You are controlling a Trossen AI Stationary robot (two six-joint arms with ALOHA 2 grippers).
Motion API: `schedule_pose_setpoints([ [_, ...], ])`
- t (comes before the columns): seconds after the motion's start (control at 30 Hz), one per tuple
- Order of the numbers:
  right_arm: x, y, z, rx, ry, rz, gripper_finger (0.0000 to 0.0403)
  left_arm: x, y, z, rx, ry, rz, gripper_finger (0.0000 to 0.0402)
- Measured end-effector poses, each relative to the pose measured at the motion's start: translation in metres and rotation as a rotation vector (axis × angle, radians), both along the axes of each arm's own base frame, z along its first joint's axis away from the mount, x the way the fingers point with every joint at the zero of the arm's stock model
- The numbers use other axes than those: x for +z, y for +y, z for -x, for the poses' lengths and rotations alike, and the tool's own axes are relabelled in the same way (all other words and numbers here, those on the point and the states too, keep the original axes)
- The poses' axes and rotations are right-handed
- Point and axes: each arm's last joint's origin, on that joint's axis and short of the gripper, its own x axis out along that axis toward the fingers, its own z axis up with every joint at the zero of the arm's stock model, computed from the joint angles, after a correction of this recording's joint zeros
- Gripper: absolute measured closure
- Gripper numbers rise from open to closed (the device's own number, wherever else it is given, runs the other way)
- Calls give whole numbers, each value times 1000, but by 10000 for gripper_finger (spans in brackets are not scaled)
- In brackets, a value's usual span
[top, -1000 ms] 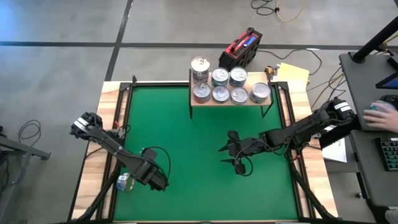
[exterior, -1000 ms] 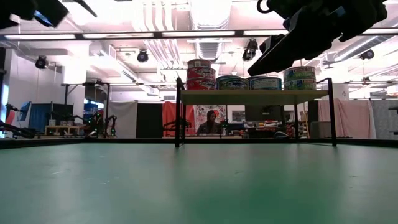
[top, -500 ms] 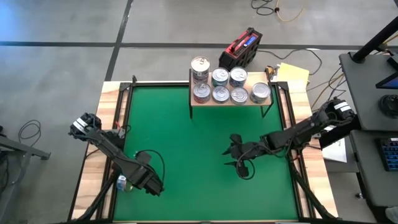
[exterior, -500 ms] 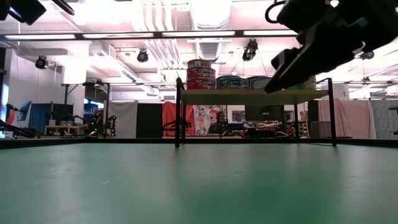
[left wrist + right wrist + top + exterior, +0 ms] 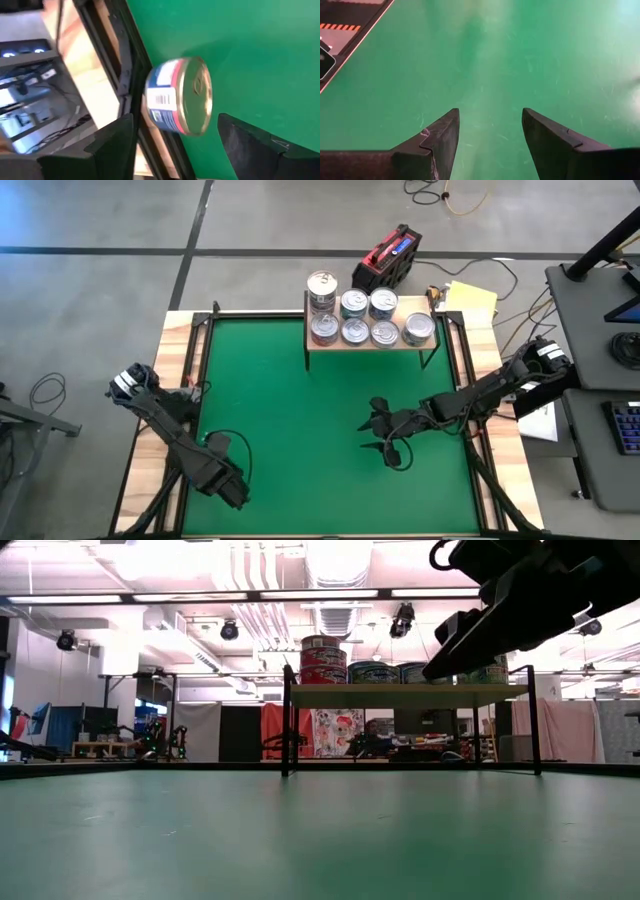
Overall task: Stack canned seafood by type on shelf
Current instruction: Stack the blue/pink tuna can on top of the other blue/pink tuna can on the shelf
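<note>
The left claw (image 5: 172, 137) is gaping open above a gold-topped can (image 5: 180, 96) showing a barcode; its label text is proving unreadable. The right claw (image 5: 490, 127) is hovering open, holding nothing.

The can (image 5: 181, 96) has a shiny gold metal lid and a glossy paper label. The mat (image 5: 300, 430) is matt green, faintly scuffed. The shelf (image 5: 370, 346) is pale smooth wood; its tins (image 5: 385, 332) have bright silver tops.
</note>
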Motion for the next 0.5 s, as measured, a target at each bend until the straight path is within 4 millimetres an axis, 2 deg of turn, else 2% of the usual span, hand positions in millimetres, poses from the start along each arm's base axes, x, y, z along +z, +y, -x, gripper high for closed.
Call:
schedule_pose_setpoints([
  [0.33,2,0,-1,18,-29,19,197,7,-19,29,91,-116,-40,125],
  [0.5,2,0,-1,18,-29,19,197,2,-21,35,110,-146,-60,125],
])
